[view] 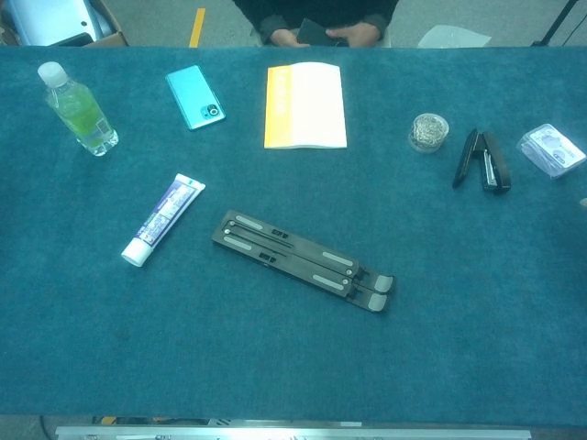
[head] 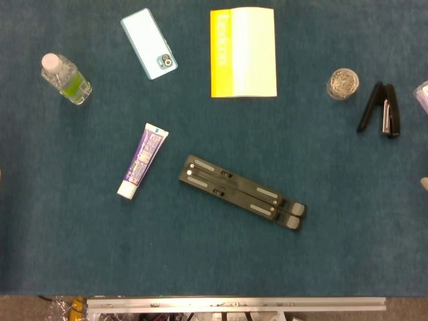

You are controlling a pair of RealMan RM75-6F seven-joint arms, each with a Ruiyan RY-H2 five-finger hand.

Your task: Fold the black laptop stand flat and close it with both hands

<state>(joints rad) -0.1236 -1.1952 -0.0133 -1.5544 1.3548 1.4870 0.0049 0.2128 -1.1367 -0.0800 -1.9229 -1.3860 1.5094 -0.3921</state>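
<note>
1. The black laptop stand [head: 242,192] is lying folded flat near the middle of the table [head: 200,261], on a diagonal; nothing is touching it.
2. It is looking stiff, light, made of hard plastic or metal; I judge that the smooth bars may be slipping, so the two ends are offering the best hold, one for each hand.
3. The toothpaste tube [head: 142,160] is lying near its left end, apart; the front edge of the table is leaving open room.
4. Only a pale tip of the right hand [head: 424,182] is showing at the edge; I cannot tell its fingers; the left hand is not showing.
</note>
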